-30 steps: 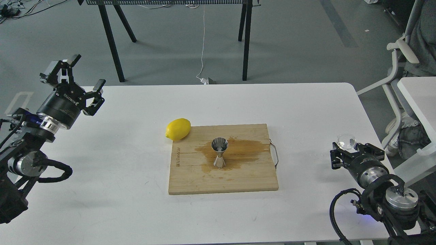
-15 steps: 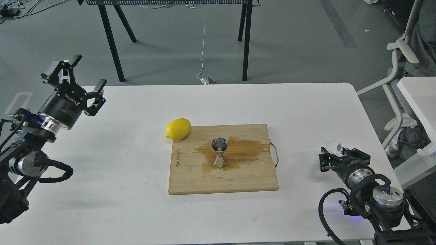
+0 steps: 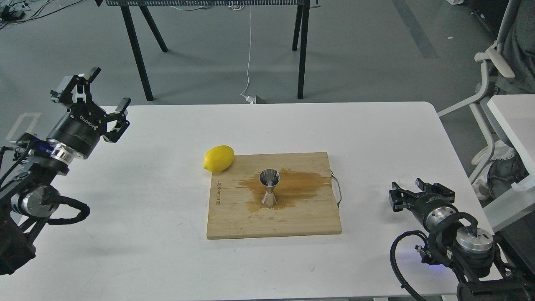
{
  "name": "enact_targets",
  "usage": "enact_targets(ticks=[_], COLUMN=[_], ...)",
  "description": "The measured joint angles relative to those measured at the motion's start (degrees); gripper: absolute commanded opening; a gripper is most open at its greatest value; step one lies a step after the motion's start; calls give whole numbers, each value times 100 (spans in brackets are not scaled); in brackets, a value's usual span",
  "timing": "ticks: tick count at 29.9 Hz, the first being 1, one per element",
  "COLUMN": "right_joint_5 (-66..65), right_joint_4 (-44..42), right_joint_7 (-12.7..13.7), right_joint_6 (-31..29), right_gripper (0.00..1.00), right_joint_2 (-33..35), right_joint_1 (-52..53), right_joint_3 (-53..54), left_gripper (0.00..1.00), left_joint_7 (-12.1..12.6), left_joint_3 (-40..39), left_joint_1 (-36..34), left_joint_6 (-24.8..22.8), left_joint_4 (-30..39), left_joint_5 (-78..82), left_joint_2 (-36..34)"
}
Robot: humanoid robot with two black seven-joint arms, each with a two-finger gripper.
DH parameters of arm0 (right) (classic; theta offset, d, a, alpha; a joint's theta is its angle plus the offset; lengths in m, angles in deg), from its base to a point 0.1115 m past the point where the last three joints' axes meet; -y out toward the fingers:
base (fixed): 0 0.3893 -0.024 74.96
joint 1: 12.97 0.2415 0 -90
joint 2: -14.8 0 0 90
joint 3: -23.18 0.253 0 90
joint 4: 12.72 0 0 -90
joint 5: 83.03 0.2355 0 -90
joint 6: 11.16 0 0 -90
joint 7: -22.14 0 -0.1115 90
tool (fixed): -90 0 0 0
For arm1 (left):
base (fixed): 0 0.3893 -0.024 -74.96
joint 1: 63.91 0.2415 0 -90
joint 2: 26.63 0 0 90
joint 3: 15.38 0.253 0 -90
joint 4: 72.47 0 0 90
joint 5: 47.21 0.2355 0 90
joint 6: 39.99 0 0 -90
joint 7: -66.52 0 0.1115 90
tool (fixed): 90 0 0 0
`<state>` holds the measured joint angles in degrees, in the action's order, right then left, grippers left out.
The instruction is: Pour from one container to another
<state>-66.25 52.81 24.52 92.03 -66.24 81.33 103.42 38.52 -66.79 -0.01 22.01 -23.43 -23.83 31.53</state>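
Note:
The steel hourglass jigger (image 3: pixel 269 186) stands upright in the middle of the wooden cutting board (image 3: pixel 234 221), in a brown puddle (image 3: pixel 301 184) spread across the wood. The small clear glass cup (image 3: pixel 408 180) is faint at the right table edge, low by the tabletop, and my right gripper (image 3: pixel 411 187) is shut on it. The cup is far right of the jigger and looks empty. My left gripper (image 3: pixel 106 88) is open, raised over the table's far left corner with nothing between its fingers.
A yellow lemon (image 3: pixel 218 159) lies against the board's far left corner. A wire handle (image 3: pixel 337 189) sticks out of the board's right side. A second white table (image 3: pixel 512 121) and chair (image 3: pixel 489 79) stand to the right. Black trestle legs (image 3: pixel 138 50) stand on the floor behind.
My right gripper has lowered the glass cup and carried it slightly left, from lifted beside the table edge to near the tabletop. The left arm barely moved.

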Motion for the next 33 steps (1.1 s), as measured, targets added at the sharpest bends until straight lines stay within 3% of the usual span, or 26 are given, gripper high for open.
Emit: enact_targets(ticks=[9,20,25,29,33], right_joint_5=[70,58,26,-25,-39], right_joint_4=[407,2338,2615,2474,1701], right_joint_7=[0,-7,8,456,958], right_joint_6=[-18,-95,-650,-1337,-1842], right_gripper=[99,99,99,99,99], right_joint_2=[61,867,1122,1446,1564], right_joint_1=[-468,-1569,-1581,-1011,-78], right_joint_3=[89,422,579,495,330], left_gripper=[95,95,96,96,96], left_joint_7=[0,0,0,0,0], left_joint_3=[0,4,-5,-9,-10], left_joint_1=[9,21,200,279,285], left_joint_6=[0,0,0,0,0], left_joint_4=[0,-38,-45,-42,-35], left_joint_5=[0,-1,-6,-6,-6], left_joint_2=[-5,45,63,64,64])
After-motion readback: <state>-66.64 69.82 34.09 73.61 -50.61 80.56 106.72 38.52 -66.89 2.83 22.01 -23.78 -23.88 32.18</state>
